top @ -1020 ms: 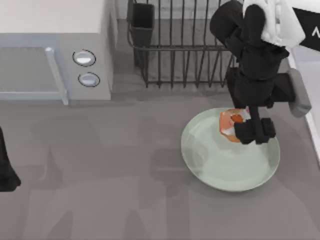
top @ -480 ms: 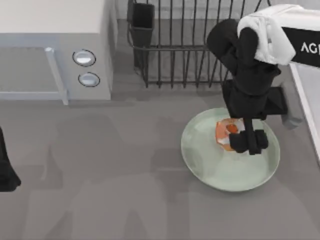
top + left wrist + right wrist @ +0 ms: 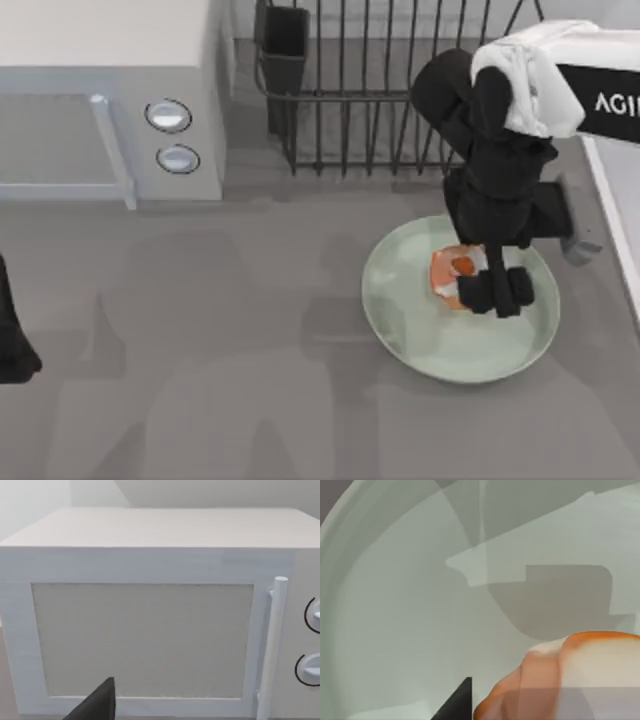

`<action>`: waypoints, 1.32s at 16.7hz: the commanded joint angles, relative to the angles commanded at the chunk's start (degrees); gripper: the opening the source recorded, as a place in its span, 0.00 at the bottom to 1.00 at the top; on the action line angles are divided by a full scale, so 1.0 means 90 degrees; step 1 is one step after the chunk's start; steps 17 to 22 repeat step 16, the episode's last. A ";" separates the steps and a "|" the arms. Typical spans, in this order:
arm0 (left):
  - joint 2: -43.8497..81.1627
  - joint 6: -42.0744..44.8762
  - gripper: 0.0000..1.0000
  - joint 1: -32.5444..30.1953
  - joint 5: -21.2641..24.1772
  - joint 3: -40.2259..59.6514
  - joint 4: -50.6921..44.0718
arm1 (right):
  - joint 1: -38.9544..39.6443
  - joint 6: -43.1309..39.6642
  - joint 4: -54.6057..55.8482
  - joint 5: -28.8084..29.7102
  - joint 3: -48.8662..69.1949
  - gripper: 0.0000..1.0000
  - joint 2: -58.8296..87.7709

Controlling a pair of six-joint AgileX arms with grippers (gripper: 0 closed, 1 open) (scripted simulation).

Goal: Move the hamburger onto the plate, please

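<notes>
The small round orange hamburger with cream patches (image 3: 452, 277) sits over the large pale mint-green glossy plate (image 3: 420, 340), toward its 12 o'clock rim. The right tool (image 3: 497, 291) is clamped on the hamburger's 3 o'clock side. The plate lies at 4 o'clock on the grey worktop (image 3: 220, 380). The left arm (image 3: 12, 345) is parked at 9 o'clock; I cannot tell its tool's state.

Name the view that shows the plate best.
The top view: the whole round plate lies there, its rim visible nearly all around, with the hamburger on it. The right wrist view gives a close stretch of its inside and curved rim.
</notes>
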 joint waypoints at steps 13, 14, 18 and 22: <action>0.0000 0.0000 1.00 0.0000 0.0000 0.0000 0.0000 | 0.0000 0.0000 0.0000 0.0000 0.0000 1.00 0.0000; 0.0000 0.0000 1.00 0.0000 0.0000 0.0000 0.0000 | 0.0000 0.0000 0.0000 0.0000 0.0000 1.00 0.0000; 0.0000 0.0000 1.00 0.0000 0.0000 0.0000 0.0000 | 0.0000 0.0000 0.0000 0.0000 0.0000 1.00 0.0000; 0.0000 0.0000 1.00 0.0000 0.0000 0.0000 0.0000 | 0.0000 0.0000 0.0000 0.0000 0.0000 1.00 0.0000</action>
